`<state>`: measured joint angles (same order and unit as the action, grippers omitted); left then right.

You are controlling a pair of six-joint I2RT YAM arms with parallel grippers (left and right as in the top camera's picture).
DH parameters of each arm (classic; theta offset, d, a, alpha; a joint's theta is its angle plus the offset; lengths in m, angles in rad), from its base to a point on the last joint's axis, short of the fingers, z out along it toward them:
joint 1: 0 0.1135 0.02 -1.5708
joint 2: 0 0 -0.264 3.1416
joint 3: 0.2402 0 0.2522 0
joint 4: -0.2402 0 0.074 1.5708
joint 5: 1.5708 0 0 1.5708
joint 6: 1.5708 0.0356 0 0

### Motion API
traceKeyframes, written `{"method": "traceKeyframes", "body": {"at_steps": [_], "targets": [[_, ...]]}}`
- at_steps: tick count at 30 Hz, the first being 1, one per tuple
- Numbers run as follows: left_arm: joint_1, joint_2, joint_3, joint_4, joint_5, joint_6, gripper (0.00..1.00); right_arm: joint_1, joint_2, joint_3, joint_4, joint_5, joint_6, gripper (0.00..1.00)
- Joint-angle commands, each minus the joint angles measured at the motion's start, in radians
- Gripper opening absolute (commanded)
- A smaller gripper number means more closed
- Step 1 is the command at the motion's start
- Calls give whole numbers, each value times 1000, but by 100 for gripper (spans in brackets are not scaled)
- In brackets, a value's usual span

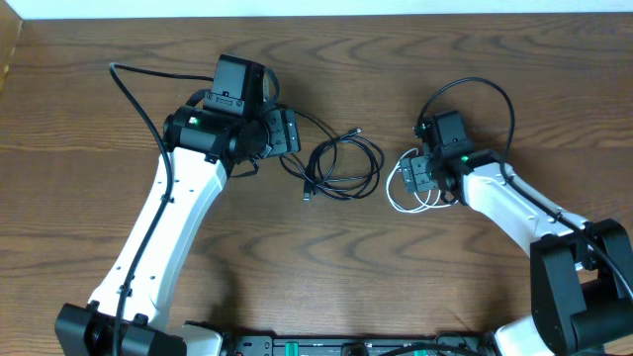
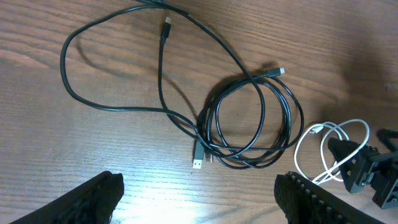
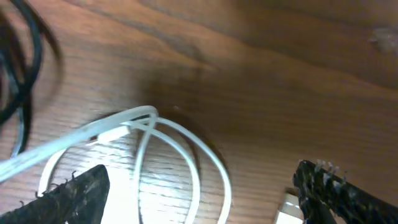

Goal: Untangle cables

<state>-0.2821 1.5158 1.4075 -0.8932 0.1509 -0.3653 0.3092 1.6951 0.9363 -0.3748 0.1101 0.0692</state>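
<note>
The black cable [image 2: 210, 134] lies coiled mid-frame on the wooden surface [image 1: 297, 257]. The left fingers [image 2: 93, 199] stand wide apart near its plug, holding nothing. Just right of it, the white cable [image 3: 118, 129] loops between the widely spread right fingers [image 3: 348, 199].

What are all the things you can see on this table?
table: one, brown wood, under everything
black cables: seemingly two, black, one coiled and one loosely looped, crossing mid-table
white cable: one, white, looped to the right of the black ones
arms: two, white with black joints, left arm and right arm
left tool: one, black, open, by the black cables
right tool: one, black, open, over the white cable
</note>
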Motion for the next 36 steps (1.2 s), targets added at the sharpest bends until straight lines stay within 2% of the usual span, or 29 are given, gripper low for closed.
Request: {"method": "traceKeyframes", "body": {"at_steps": [1,7,11,14,16,18,23,26,32,36], "targets": [[2,-1,4,-4,-3,12,83,-5,9,-30,29,-50,-14,91],[2,-1,4,-4,-3,12,83,-5,9,-106,99,-50,11,88],[2,-1,4,-4,-3,13,83,-5,9,-136,109,-50,13,80],[2,-1,4,-4,-3,12,83,-5,9,-139,101,-50,20,66],[2,-1,4,-4,-3,12,83,-5,9,-139,85,-49,53,46],[2,-1,4,-4,-3,12,83,-5,9,-139,73,-49,81,39],[2,-1,4,-4,-2,13,83,-5,9,-139,56,-36,165,1],[2,-1,4,-4,-2,12,83,-5,9,-139,51,-13,211,1],[2,-1,4,-5,-2,12,83,-5,2,-137,44,-7,216,1],[2,-1,4,-5,-2,12,83,-32,-66,-125,20,35,276,1]]}}
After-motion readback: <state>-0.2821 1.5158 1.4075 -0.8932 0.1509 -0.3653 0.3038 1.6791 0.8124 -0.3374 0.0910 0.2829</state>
